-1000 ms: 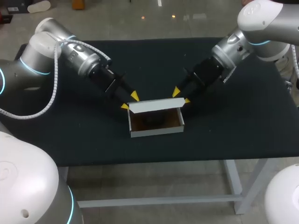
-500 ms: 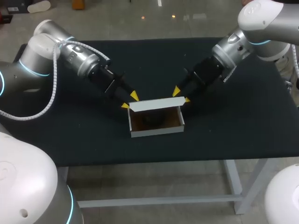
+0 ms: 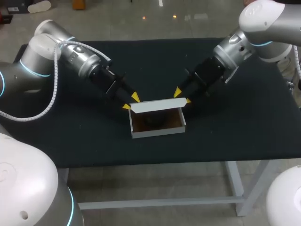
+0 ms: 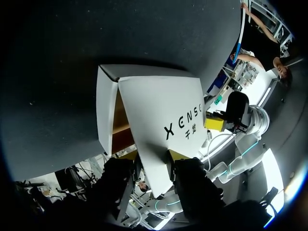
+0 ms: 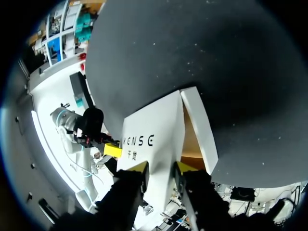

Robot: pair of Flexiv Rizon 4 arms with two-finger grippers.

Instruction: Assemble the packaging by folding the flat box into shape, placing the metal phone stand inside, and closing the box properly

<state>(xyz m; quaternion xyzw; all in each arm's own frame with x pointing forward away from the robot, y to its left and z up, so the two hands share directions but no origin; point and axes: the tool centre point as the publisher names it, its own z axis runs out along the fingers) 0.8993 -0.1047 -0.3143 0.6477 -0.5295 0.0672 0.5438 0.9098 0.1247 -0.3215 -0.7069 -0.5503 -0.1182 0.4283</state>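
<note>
We found the white box (image 3: 157, 132) sitting open on the black table (image 3: 235, 127), near its middle, with its brown inside facing up. A dark shape lay on the floor of the box, which we took for the metal phone stand (image 3: 153, 121), though its form was too dim to make out. The lid (image 3: 157, 106) stood up along the far wall of the box, tilted a little over the opening.

Our left gripper (image 3: 130, 102) was at the lid's left end and our right gripper (image 3: 183, 96) at its right end, the two arms coming in from the table's far corners. In the left wrist view the lid's edge ran between the two yellow tips, one finger (image 4: 179, 155) toward its printed face and the other toward its back, with that claw part open around the lid. The right wrist view showed the same: the lid passed between the yellow fingers (image 5: 186, 167), which stood part open around it. Each wrist view also caught the other arm's yellow tip just past the far end of the lid. The box's side walls stood upright, and its base rested flat on the table.
</note>
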